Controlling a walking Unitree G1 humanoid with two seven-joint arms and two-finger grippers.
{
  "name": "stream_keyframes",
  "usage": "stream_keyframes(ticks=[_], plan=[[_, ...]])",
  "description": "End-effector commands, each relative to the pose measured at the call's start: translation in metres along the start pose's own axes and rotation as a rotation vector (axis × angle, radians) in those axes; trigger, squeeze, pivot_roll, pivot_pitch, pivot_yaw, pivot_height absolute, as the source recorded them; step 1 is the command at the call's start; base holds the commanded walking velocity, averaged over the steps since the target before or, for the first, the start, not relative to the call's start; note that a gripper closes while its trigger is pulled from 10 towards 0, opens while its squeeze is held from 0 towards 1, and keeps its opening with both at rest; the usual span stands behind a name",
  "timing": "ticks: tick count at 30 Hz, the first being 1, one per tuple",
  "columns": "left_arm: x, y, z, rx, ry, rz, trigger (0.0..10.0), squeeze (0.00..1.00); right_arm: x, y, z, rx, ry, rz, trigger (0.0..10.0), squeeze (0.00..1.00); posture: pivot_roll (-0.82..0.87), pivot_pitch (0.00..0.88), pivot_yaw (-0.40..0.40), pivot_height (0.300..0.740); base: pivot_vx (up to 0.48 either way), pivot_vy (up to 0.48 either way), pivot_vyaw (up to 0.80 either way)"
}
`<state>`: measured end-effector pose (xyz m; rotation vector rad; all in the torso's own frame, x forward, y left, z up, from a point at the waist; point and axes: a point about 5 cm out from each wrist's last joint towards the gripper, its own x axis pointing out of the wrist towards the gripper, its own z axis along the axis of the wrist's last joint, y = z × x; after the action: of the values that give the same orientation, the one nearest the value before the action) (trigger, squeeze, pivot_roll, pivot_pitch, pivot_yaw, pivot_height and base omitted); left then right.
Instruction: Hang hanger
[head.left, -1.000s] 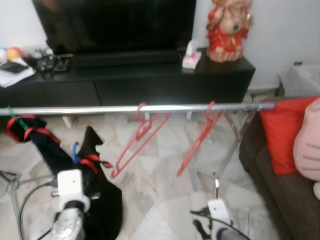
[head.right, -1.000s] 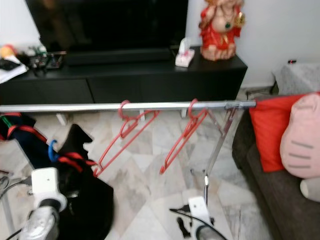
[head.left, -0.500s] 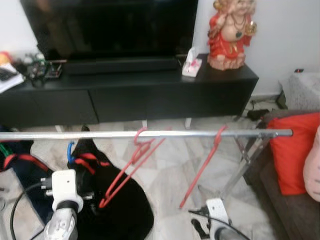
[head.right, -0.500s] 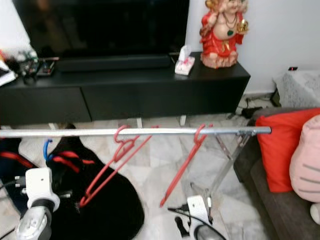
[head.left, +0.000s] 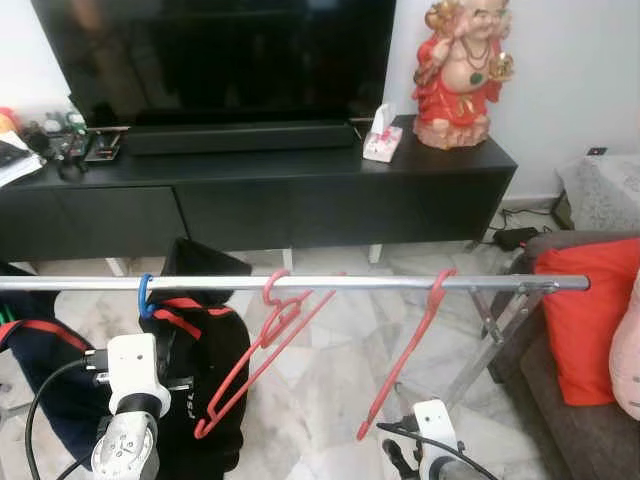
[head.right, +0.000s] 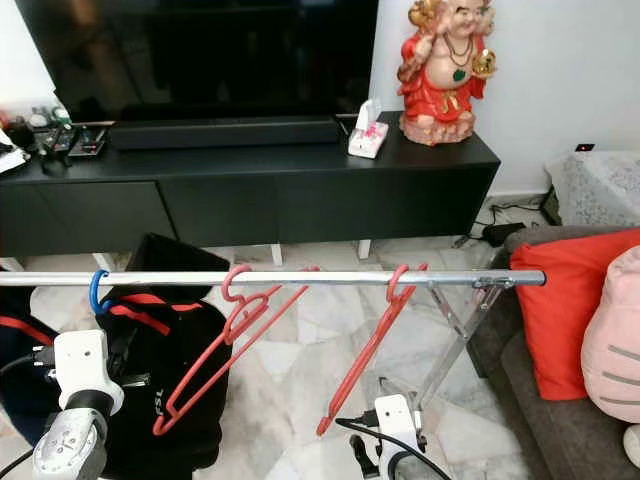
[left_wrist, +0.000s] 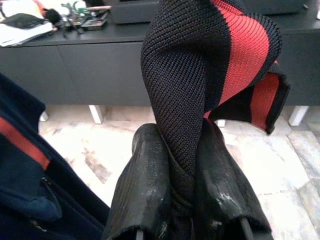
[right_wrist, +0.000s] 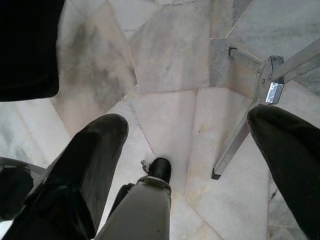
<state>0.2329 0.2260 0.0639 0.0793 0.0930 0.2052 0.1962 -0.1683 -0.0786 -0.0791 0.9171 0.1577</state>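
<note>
Rail (head.left: 350, 283): silver clothes rail, horizontal, spanning the head views; folding support leg (head.left: 490, 340) at its right end.
Blue hanger hook (head.left: 146, 297): hooked over the rail near its left end; carries the black garment with red stripes (head.left: 205, 360), which hangs below the rail.
Left gripper (left_wrist: 175, 200): closed on a fold of the black-and-red knit garment; both black fingers (left_wrist: 145, 190) press the fabric between them, below the rail, beside the hanging garment.
Red hangers: one hooked at mid-rail, tilted down to the left; one (head.left: 405, 355) hooked further right, also tilted.
Right gripper (right_wrist: 187, 150): fingers spread wide apart, holding nothing, low above the marble floor (right_wrist: 170, 60) near the foot of the rail's leg.
Background: black TV cabinet (head.left: 300, 190) with television (head.left: 210, 55), tissue box (head.left: 382, 140) and red figurine (head.left: 462, 62).
Right side: sofa with red cushion (head.left: 590, 320).
</note>
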Motion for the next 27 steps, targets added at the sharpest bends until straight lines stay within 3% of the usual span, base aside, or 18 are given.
stream_keyframes(ticks=[1, 7, 16, 18, 27], plan=[[0.006, 0.004, 0.01, -0.001, -0.038, 0.027, 10.0, 0.0, 0.0, 0.002, -0.002, -0.009, 0.005, 0.003, 10.0, 0.0, -0.12, 0.0, 0.003, 0.74, 0.0, 0.0, 0.0], [0.019, 0.009, 0.009, 0.009, -0.003, 0.057, 10.0, 0.0, 0.0, 0.005, -0.003, -0.012, 0.012, 0.008, 10.0, 0.0, -0.12, 0.0, 0.001, 0.74, 0.0, 0.0, 0.0], [0.023, 0.007, 0.007, -0.013, 0.023, 0.044, 10.0, 0.0, 0.0, 0.006, -0.003, -0.017, 0.015, 0.009, 10.0, 0.0, -0.12, 0.0, -0.002, 0.74, 0.0, 0.0, 0.0], [0.025, 0.003, -0.001, 0.016, 0.082, 0.011, 10.0, 0.0, 0.0, 0.006, -0.003, -0.018, 0.017, 0.01, 10.0, 0.0, -0.12, 0.0, -0.003, 0.74, 0.0, 0.0, 0.0], [0.025, -0.007, -0.014, 0.031, 0.163, -0.032, 10.0, 0.0, -0.003, -0.008, -0.005, -0.017, 0.01, 0.002, 10.0, 0.0, -0.12, 0.0, -0.004, 0.74, 0.0, 0.0, 0.0]])
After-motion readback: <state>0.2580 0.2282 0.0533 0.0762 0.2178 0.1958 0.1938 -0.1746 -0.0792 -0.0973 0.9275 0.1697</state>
